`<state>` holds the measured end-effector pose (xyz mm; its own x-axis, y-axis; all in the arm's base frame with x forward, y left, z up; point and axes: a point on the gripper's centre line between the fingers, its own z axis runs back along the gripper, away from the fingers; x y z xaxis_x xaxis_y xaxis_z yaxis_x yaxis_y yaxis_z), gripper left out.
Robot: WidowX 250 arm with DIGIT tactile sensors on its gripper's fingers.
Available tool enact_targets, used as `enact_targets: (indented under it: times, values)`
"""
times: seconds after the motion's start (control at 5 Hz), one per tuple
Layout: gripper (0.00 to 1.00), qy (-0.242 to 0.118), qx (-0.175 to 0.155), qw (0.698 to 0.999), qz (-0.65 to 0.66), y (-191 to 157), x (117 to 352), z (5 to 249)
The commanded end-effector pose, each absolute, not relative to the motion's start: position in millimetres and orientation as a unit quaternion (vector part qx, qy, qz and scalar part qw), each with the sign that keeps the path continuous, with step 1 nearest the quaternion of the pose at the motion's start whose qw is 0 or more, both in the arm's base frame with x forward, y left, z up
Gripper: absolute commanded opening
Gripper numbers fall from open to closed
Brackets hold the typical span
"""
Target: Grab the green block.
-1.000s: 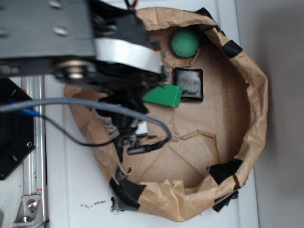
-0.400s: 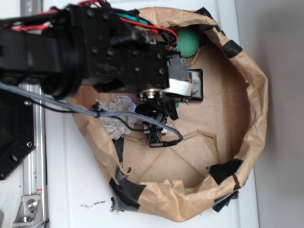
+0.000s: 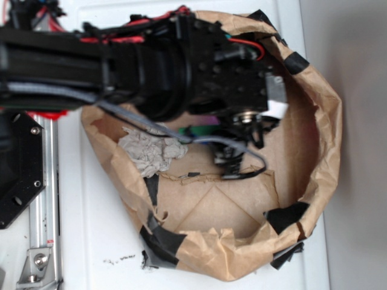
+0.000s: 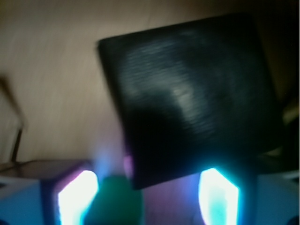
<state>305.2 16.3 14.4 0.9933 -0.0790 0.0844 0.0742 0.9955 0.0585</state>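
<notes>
The black robot arm (image 3: 127,72) stretched from the left edge across the upper half of the exterior frame, over a crumpled brown paper bag (image 3: 326,139) taped with black strips, whose flat floor filled the middle and lower right. A wad of grey cloth (image 3: 148,154) lay inside the bag at left centre, just below the arm. In the wrist view, a glossy black pad (image 4: 192,98) filled the centre and upper right, blurred. The gripper (image 4: 147,197) sat at the bottom edge, its two glowing fingers (image 4: 75,197) set well apart, spread and holding nothing. The green block (image 4: 115,204) showed only as a small patch at bottom left of centre, just inside the left-hand finger and beside the pad's lower corner.
</notes>
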Motion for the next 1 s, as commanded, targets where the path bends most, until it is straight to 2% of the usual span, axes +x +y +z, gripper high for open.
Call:
enact_targets:
  times: [0.0,0.2,0.4,0.6,0.8]
  values:
    - [0.0,-0.05,0.021,0.998,-0.018,28.5,308.1,66.1]
    - [0.0,-0.072,0.005,0.997,-0.008,26.4,303.4,93.2]
    - [1.0,-0.098,-0.006,0.995,0.018,24.1,292.8,110.2]
    - [1.0,-0.106,-0.018,0.994,0.015,20.0,289.4,113.4]
    - [1.0,-0.1,-0.019,0.995,0.018,19.8,287.0,109.3]
